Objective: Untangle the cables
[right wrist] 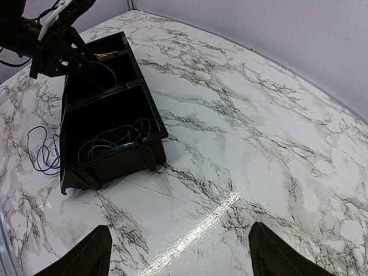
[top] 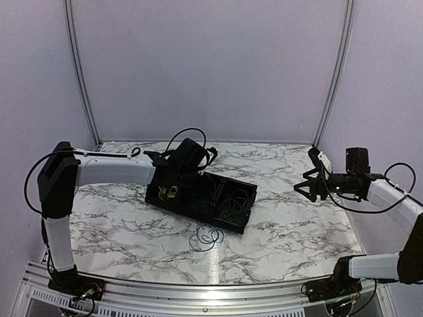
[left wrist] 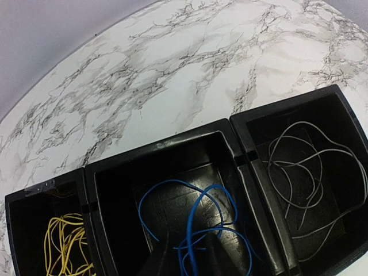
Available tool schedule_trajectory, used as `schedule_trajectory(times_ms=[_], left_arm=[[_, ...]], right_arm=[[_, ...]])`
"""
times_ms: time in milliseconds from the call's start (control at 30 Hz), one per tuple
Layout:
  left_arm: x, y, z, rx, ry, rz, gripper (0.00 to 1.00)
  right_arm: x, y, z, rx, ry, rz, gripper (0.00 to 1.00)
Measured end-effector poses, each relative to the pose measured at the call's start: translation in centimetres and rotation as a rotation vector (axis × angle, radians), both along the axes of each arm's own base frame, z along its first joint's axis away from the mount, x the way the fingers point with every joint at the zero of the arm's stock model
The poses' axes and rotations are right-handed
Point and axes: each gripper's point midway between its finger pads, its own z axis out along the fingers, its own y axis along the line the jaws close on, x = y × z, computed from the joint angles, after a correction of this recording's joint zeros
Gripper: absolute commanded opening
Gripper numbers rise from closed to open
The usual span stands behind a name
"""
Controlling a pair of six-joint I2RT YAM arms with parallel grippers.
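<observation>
Tray (left wrist: 167, 141): hard black plastic, glossy, three square bays in a row with raised rims and dividers. It sits askew mid-bench. Bench (left wrist: 172, 69): white marble-pattern top with grey veins, shiny.

Cables are thin and limp, sorted by colour. Yellow wires (left wrist: 66, 241) are bunched in tight loops in the end bay. Blue wire (left wrist: 198, 201) lies in broad curves in the middle bay. Grey wires (left wrist: 310, 172) sprawl in loose ovals in the other end bay. One more blue loop (top: 206, 236) lies out on the bench, just beside the tray's near wall.

My left fingers (left wrist: 164, 259) hang over the middle bay, parted only a little. The blue wire runs through the gap, which is wider than the wire. I see no pinch on it.

My right fingers (right wrist: 86, 256) are spread wide and hold nothing. They are over bare marble, well apart from the tray.

Room: open bench beyond the tray and to its right. Pale walls close the far side.

Left wrist view shows the bay contents but not the stray loop. Right wrist view shows the loop, the tray's outer wall, and a blue arc rising above the rim by my left fingers. Only the top view shows most of both arms.
</observation>
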Motion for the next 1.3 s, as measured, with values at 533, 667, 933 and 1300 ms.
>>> schedule_trajectory(times_ms=[533,667,933,1300], left_arm=[[-1.4,2.3,6.7,-0.069,-0.062,0.053,0.48],[-4.6,3.2,7.3,-0.069,-0.063,0.025,0.47],[-14.9,2.6,5.3,-0.126,0.061,-0.093,0.48],[-18.1,4.4,-3.5,-0.087,0.214,-0.015,0.48]], right_arm=[[0.0,0.0,0.0,-0.003,-0.003,0.003,0.82],[0.0,0.0,0.0,-0.006,-0.007,0.005,0.82],[0.0,0.0,0.0,-0.011,-0.011,0.009,0.81],[-0.3,0.0,0.1,-0.023,-0.030,0.013,0.81]])
